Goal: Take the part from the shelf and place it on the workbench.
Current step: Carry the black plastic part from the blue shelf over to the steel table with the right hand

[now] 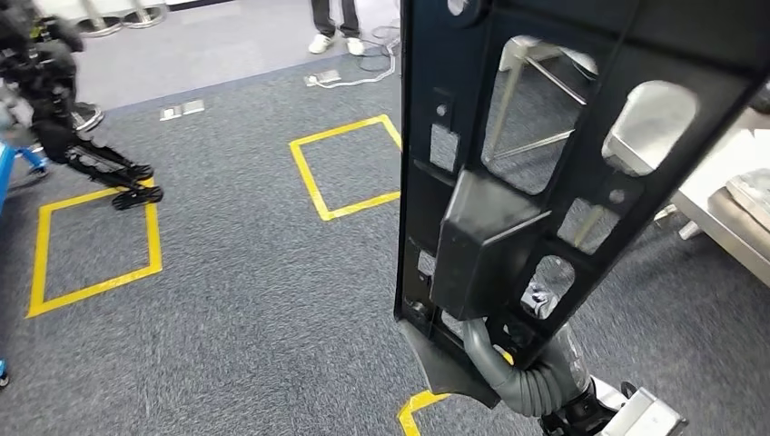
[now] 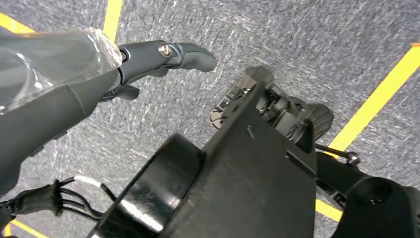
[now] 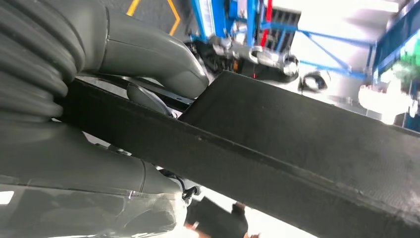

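The part (image 1: 508,182) is a long black plastic panel with several cut-outs and a boxy bulge. It stands upright in front of me in the head view. My right hand (image 1: 531,386) grips its lower end from below. In the right wrist view the thick grey thumb (image 3: 148,54) lies over one face of the part (image 3: 307,148) and the fingers wrap the other side. My left hand (image 2: 163,57) hangs over the grey carpet, fingers stretched out, with nothing in it. The workbench (image 1: 726,213), a grey metal table, shows at the right edge, beyond the part.
Yellow taped squares (image 1: 345,168) mark the grey carpet. Another robot's dark legs (image 1: 100,163) stand at the far left. A person's feet (image 1: 334,41) and cables (image 1: 363,73) lie at the back. A blue frame (image 3: 233,20) stands behind my right hand.
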Motion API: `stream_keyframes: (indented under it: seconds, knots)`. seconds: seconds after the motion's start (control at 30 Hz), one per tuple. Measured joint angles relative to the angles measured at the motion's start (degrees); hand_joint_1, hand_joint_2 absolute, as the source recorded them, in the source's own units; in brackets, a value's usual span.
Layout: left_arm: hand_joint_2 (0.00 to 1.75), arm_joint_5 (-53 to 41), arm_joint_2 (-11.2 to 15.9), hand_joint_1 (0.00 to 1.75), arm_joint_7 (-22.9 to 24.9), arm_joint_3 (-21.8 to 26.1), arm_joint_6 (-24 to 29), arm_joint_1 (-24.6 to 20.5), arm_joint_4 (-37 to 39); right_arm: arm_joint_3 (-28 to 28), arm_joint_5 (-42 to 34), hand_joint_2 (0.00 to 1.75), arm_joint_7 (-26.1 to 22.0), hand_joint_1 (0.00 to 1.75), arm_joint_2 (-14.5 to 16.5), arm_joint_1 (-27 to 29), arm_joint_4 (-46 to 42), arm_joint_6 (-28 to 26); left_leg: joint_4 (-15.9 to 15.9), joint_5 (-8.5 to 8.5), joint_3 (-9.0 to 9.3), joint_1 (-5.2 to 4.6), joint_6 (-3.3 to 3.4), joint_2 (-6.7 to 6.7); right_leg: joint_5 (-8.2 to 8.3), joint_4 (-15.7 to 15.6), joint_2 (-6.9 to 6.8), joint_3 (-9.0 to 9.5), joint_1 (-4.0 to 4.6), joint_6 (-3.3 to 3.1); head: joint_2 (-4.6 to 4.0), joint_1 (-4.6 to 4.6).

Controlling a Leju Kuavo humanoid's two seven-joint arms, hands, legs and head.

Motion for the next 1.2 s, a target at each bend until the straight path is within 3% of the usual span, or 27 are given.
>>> stream_keyframes:
  seconds: [0.07, 0.13, 0.2, 0.23, 0.27, 0.3, 0.33, 0.37, 0.43, 0.5, 0.57, 0.6, 0.67, 0.73, 0.8, 0.83, 0.87, 0.9, 0.97, 1.0, 1.07, 1.13, 1.2]
  knots:
    - [1.75, 0.07, -0.08, 0.0, 0.21, -0.19, -0.12, -0.03, 0.0, 0.01, -0.35, 1.75, -0.29, 1.75, -0.12, 0.27, -0.05, -0.56, 0.15, -0.45, 0.18, 0.14, -0.51, 0.84, 0.05, -0.02, 1.4, -0.28, 0.07, -0.82, 0.0, -0.07]
    - [1.75, 0.25, -0.2, 0.0, 0.76, -0.3, -0.38, -0.13, 0.0, -0.01, -0.62, 1.75, -0.71, 1.75, -0.31, 0.39, -0.07, -0.9, 2.85, -2.39, -0.8, 0.48, -0.96, -0.8, 0.14, -0.1, 2.61, -0.3, 0.04, -1.48, 0.0, -0.09]
    - [1.75, 0.6, -0.29, 0.0, 1.48, -0.29, -0.57, -0.37, 0.0, -0.03, -0.89, 1.75, -1.13, 1.75, -0.44, 0.41, -0.09, -1.05, 10.67, -6.22, -4.43, 0.62, -1.07, -3.83, 0.16, -0.12, 3.77, -0.29, 0.06, -1.9, 0.0, -0.14]
    - [1.75, 0.79, -0.3, 0.0, 1.83, -0.26, -0.63, -0.56, 0.0, -0.03, -1.01, 1.75, -1.27, 1.75, -0.46, 0.41, -0.09, -1.06, 15.1, -7.84, -6.62, 0.59, -1.03, -4.7, 0.15, -0.11, 4.43, -0.28, 0.12, -2.03, 0.0, -0.16]
    - [1.75, 0.93, -0.3, 0.0, 2.09, -0.24, -0.67, -0.77, 0.0, -0.04, -1.08, 1.75, -1.37, 1.75, -0.48, 0.41, -0.08, -1.07, 18.19, -8.57, -8.23, 0.51, -0.93, -5.14, 0.14, -0.11, 5.17, -0.21, 0.2, -2.09, 0.0, -0.17]
    - [1.75, 1.04, -0.31, 0.0, 2.36, -0.23, -0.71, -0.91, 0.0, -0.04, -1.11, 1.75, -1.43, 1.75, -0.49, 0.4, -0.08, -1.07, 19.01, -8.17, -8.79, 0.45, -0.77, -5.33, 0.14, -0.11, 5.97, -0.09, 0.27, -2.13, 0.0, -0.18]
    - [1.75, 1.14, -0.33, 0.0, 2.6, -0.24, -0.72, -0.95, 0.0, -0.06, -1.12, 1.75, -1.46, 1.75, -0.51, 0.39, -0.08, -1.07, 17.46, -6.66, -8.3, 0.41, -0.51, -5.48, 0.13, -0.1, 6.85, 0.06, 0.33, -2.13, 0.0, -0.19]
    - [1.75, 1.19, -0.35, 0.0, 2.83, -0.25, -0.7, -0.89, 0.0, -0.08, -1.12, 1.75, -1.47, 1.75, -0.55, 0.36, -0.08, -1.07, 13.88, -4.35, -6.91, 0.38, -0.2, -5.85, 0.12, -0.1, 7.73, 0.24, 0.35, -2.11, 0.0, -0.19]
    - [1.75, 1.27, -0.37, 0.0, 3.22, -0.27, -0.62, -0.66, 0.0, -0.14, -1.12, 1.75, -1.49, 1.75, -0.63, 0.26, -0.09, -1.05, 5.69, -0.19, -3.83, 0.38, 0.35, -8.02, 0.12, -0.05, 9.3, 0.32, 0.37, -1.99, 0.0, -0.19]
    - [1.75, 1.38, -0.37, 0.0, 3.32, -0.27, -0.51, -0.53, 0.0, -0.2, -1.11, 1.75, -1.47, 1.75, -0.74, 0.09, -0.1, -0.99, 1.89, 1.08, -2.68, 0.35, 0.55, -9.85, 0.33, -0.03, 10.44, -0.1, 0.18, -1.54, 0.0, -0.18]
    - [1.75, 1.51, -0.42, 0.0, 3.1, -0.27, -0.36, -0.54, 0.0, -0.34, -1.1, 1.75, -1.45, 1.75, -0.85, -0.09, -0.14, -0.79, 1.38, 1.23, -2.67, 0.25, 0.92, -9.49, 0.73, -0.38, 11.42, -0.48, -0.04, -0.68, 0.0, -0.19]
    - [1.75, 1.56, -0.5, 0.0, 2.86, -0.27, -0.25, -0.57, 0.0, -0.43, -1.1, 1.75, -1.45, 1.75, -0.91, -0.15, -0.19, -0.64, 1.02, 1.5, -2.53, 0.26, 1.3, -9.01, 0.67, -0.35, 11.12, -0.58, -0.07, -0.32, 0.0, -0.18]
    - [1.75, 1.63, -0.62, 0.0, 2.43, -0.27, 0.04, -0.53, 0.0, -0.55, -1.08, 1.75, -1.44, 1.75, -1.05, -0.46, -0.27, -0.41, 0.22, 2.08, -2.06, 0.41, 1.97, -7.82, -1.25, 2.76, 8.29, -2.02, 0.14, 0.15, 0.0, -0.01]
    - [1.75, 1.68, -0.61, 0.0, 2.22, -0.26, 0.29, -0.38, 0.0, -0.58, -1.07, 1.75, -1.4, 1.75, -1.16, -0.76, -0.28, -0.37, 0.02, 2.21, -1.89, 0.26, 2.22, -6.43, -4.88, 10.35, 5.16, -5.61, 0.07, 0.44, 0.0, 0.15]
    - [1.75, 1.72, -0.6, 0.0, 2.02, -0.26, 0.45, -0.27, 0.0, -0.58, -1.09, 1.75, -1.37, 1.75, -1.18, -0.82, -0.27, -0.35, 0.05, 2.14, -1.91, 0.02, 2.31, -4.92, -6.49, 15.92, 4.55, -8.44, -0.06, 0.69, 0.0, 0.14]
    - [1.75, 1.73, -0.6, 0.0, 1.78, -0.26, 0.52, -0.25, 0.0, -0.58, -1.1, 1.75, -1.36, 1.75, -1.18, -0.83, -0.27, -0.29, 0.06, 2.08, -1.9, -0.06, 2.32, -4.17, -5.79, 15.63, 4.44, -8.29, -0.05, 0.69, 0.0, 0.13]
    - [1.75, 1.73, -0.6, 0.0, 1.44, -0.27, 0.57, -0.23, 0.0, -0.58, -1.1, 1.75, -1.35, 1.75, -1.18, -0.87, -0.27, -0.2, 0.06, 2.0, -1.82, -0.12, 2.3, -3.48, -4.15, 12.84, 4.13, -6.81, 0.01, 0.59, 0.0, 0.13]
    - [1.75, 1.74, -0.61, 0.0, 1.05, -0.27, 0.61, -0.21, 0.0, -0.58, -1.11, 1.75, -1.35, 1.75, -1.18, -0.94, -0.27, -0.1, 0.06, 1.89, -1.69, -0.17, 2.24, -2.84, -2.17, 8.48, 3.22, -4.37, 0.14, 0.39, 0.0, 0.13]
    - [1.75, 1.79, -0.61, 0.0, 0.33, -0.27, 0.66, -0.18, 0.0, -0.6, -1.11, 1.75, -1.37, 1.75, -1.18, -1.26, -0.27, 0.15, 0.08, 1.57, -1.45, -0.43, 1.91, -1.77, 0.29, 0.8, 1.02, -0.17, 0.79, -0.23, 0.0, 0.12]
    - [1.75, 1.83, -0.63, 0.0, 0.08, -0.27, 0.67, -0.15, 0.0, -0.6, -1.11, 1.75, -1.38, 1.75, -1.19, -1.49, -0.28, 0.26, 0.1, 1.41, -1.37, -0.55, 1.68, -1.29, 0.63, -0.99, 0.45, 0.74, 1.08, -0.53, 0.0, 0.1]
    - [1.75, 1.94, -0.71, 0.0, -0.17, -0.29, 0.68, -0.13, 0.0, -0.61, -1.11, 1.75, -1.39, 1.75, -1.2, -1.8, -0.29, 0.49, 0.08, 1.17, -1.23, -0.67, 1.2, -0.27, 0.71, -1.54, 1.33, 0.7, 1.27, -1.03, 0.0, 0.08]
    - [1.75, 2.09, -0.77, 0.0, -0.18, -0.31, 0.68, -0.13, 0.0, -0.61, -1.12, 1.75, -1.38, 1.75, -1.2, -1.96, -0.29, 0.74, 1.26, 0.22, -1.59, -0.48, 0.58, -1.19, 1.0, -1.82, 2.41, 0.71, 0.88, -1.47, 0.0, 0.07]
    - [1.75, 2.43, -0.78, 0.0, -0.09, -0.3, 0.68, -0.12, 0.0, -0.61, -1.12, 1.75, -1.39, 1.75, -1.19, -2.16, -0.29, 1.06, 6.77, -2.86, -4.07, -0.15, -0.04, -3.86, 1.3, -2.03, 3.42, 0.72, 0.48, -1.91, 0.0, -0.02]
